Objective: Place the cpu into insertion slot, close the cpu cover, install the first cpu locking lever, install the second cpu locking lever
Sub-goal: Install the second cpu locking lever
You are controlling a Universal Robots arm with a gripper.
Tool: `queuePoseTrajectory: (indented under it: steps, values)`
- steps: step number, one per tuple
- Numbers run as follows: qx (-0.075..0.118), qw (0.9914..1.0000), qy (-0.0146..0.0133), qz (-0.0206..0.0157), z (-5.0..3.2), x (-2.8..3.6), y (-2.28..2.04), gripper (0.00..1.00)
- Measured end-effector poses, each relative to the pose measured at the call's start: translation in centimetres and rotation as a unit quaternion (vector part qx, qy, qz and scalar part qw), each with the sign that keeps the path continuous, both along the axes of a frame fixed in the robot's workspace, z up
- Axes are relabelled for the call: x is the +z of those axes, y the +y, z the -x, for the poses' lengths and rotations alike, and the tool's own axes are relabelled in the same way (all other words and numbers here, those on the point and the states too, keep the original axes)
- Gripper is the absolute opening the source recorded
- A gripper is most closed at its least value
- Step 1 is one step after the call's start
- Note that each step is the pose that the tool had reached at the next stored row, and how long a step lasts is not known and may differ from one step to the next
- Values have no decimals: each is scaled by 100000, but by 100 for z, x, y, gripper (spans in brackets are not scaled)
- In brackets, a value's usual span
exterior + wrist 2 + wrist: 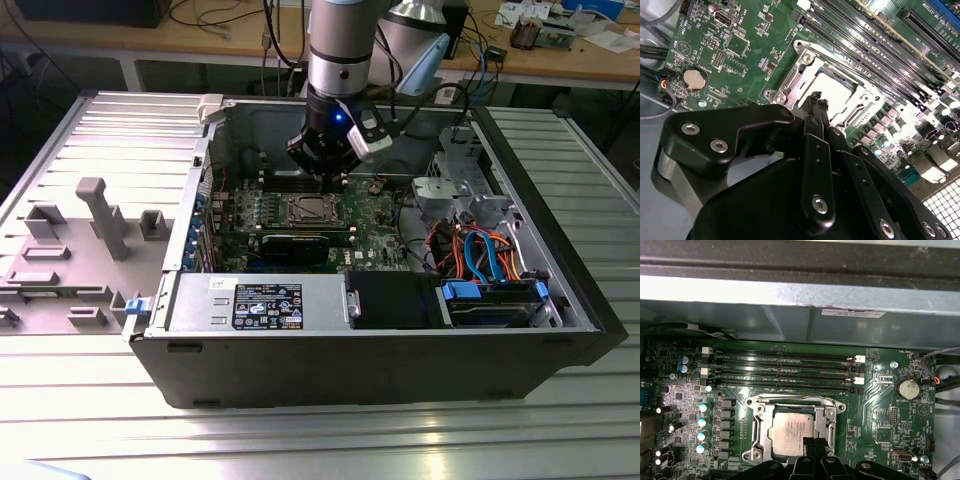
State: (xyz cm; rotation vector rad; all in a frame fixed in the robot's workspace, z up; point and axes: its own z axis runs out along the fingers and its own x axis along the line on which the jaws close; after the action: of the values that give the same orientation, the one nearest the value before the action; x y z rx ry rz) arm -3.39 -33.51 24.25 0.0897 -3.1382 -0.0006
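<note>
The arm is reaching straight down into the open computer case (pixel 190 300) in the exterior view, its gripper (pixel 322 172) hanging just above the green motherboard (pixel 375 215), over the far edge of the insertion slot (pixel 309 209). In the second wrist view the gripper (pixel 818 100) is showing its two black fingers (pixel 814 105) drawn together with at most a sliver between the tips, and nothing is lying between them; the tips are hovering over the near edge of the socket, though whether they are touching it is hard to judge from this angle. The cpu (pixel 792 429) is sitting flat in the insertion slot (pixel 756 432) in the first wrist view, its silvery top facing up, and the cpu cover (pixel 790 401) is lying down around it as a silver frame, its cut-out middle showing the chip. In the second wrist view the cpu (pixel 837 87) is gleaming inside the cpu cover (pixel 802 60). Beside the socket the long black memory slots (pixel 785 371) are running in parallel rows, a round coin battery (pixel 907 388) is sitting further along the board, and a row of small capacitors (pixel 703 421) is standing on the other side. In the exterior view a black graphics card (pixel 300 245) is lying nearer the camera than the socket, a grey drive cage (pixel 450 190) and orange and blue cables (pixel 485 255) are filling the exterior view's right, and a power supply with a printed label (pixel 268 305) too small to read is spanning the front.
</note>
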Motion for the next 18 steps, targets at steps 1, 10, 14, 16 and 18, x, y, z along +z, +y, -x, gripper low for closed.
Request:
queuePoseTrajectory:
  steps: [1,10,14,16,18]
  values:
    - [0,100000,5,4,0,1,-1,11]
    - [-2,99952,1,-3095,0,-1,-153,11]
    - [3,99753,4,-7019,0,0,-253,11]
    - [0,99659,0,-8253,0,-1,-281,11]
    - [1,99543,2,-9554,0,-1,-314,11]
